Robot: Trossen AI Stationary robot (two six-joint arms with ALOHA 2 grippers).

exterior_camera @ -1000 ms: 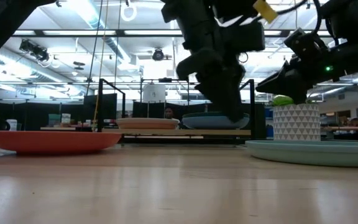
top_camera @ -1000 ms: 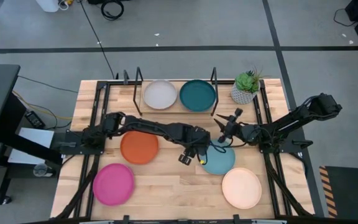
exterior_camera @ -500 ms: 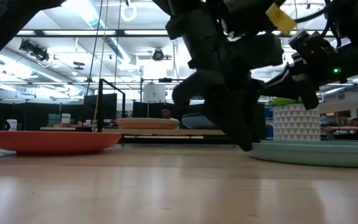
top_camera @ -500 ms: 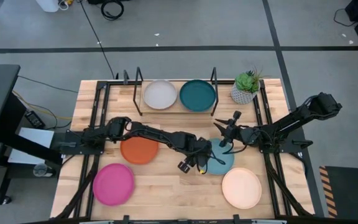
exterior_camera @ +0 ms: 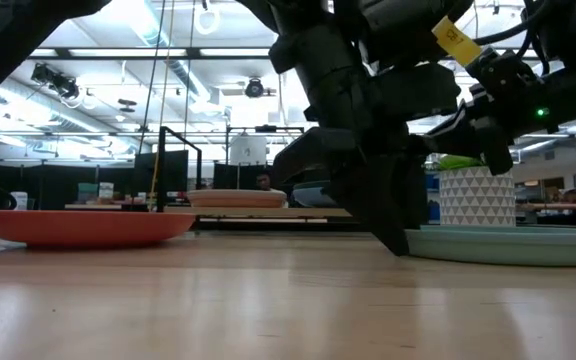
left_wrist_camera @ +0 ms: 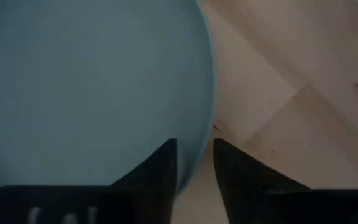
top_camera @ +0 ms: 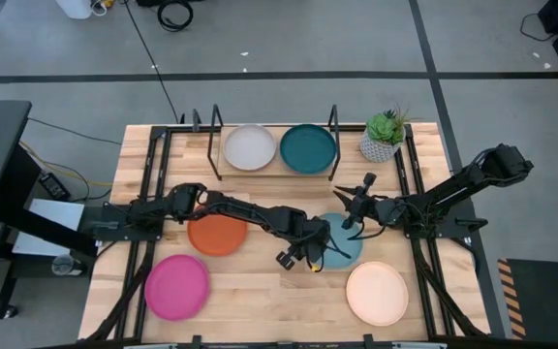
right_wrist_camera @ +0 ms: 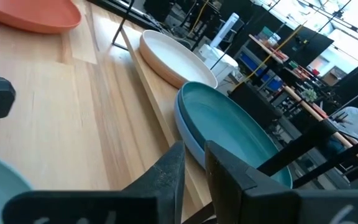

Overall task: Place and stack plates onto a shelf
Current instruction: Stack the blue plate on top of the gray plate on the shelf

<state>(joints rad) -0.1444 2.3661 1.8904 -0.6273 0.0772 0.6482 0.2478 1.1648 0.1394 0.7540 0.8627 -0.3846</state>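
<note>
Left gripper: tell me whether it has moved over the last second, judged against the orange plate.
Yes. In the high view the left gripper has gone farther from the orange plate, toward the cream plate, and now straddles the light blue plate's rim.

Pale wood-plank tabletop [top_camera: 260, 291], smooth, faint sheen; matte plates, e.g. magenta plate [top_camera: 176, 287]; thin black metal shelf frames [top_camera: 214, 136].

The right arm's dark two-fingered pincer [right_wrist_camera: 192, 163] hangs with its fingers nearly together, only a thin slit between them. Just ahead of the tips lies the round dark teal matte plate [right_wrist_camera: 232, 134], stacked on a light blue one whose rim shows beneath. Beyond it sits the round cream plate [right_wrist_camera: 176, 59] on the narrow light wooden shelf [right_wrist_camera: 146, 87]. Farther off, to one side on the light plank worktop [right_wrist_camera: 61, 124], rests the round orange plate [right_wrist_camera: 33, 14].
</note>
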